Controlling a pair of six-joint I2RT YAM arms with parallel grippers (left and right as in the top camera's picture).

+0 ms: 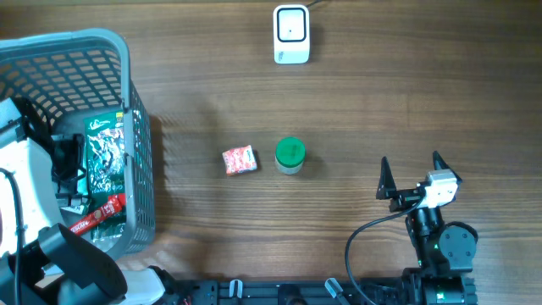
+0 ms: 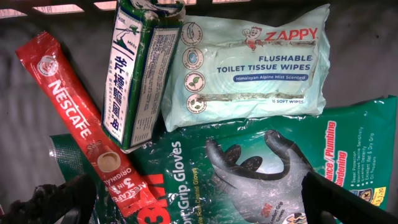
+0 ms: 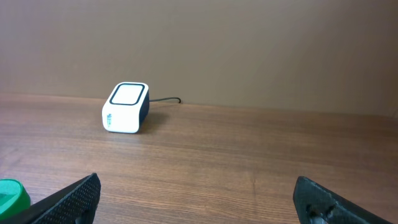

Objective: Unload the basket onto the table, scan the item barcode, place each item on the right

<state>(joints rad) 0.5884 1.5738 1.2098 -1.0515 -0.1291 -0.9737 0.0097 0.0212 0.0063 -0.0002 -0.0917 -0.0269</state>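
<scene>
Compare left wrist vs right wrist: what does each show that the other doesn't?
Left wrist only: Nescafe sachet, green box, Zappy wipes pack and 3M gloves pack, piled together. Right wrist only: white scanner on the wooden table, with a green lid at the left edge. Shared: no objects. Each shows only its own gripper, left gripper and right gripper, open and holding nothing.

Scanner (image 1: 291, 34): white box, dark-rimmed window on top, cable behind; far middle of the bench (image 1: 406, 102).
Packet (image 1: 240, 159): small, red-white, flat, mid-bench.
Jar (image 1: 290, 155): green lid, upright, just beside Packet.
Nescafe sachet (image 2: 81, 137): red, aslant, overlapping glove pack (image 2: 261, 168).
Wipes pack (image 2: 249, 62): pale green, flat, against green box (image 2: 140, 68).
</scene>
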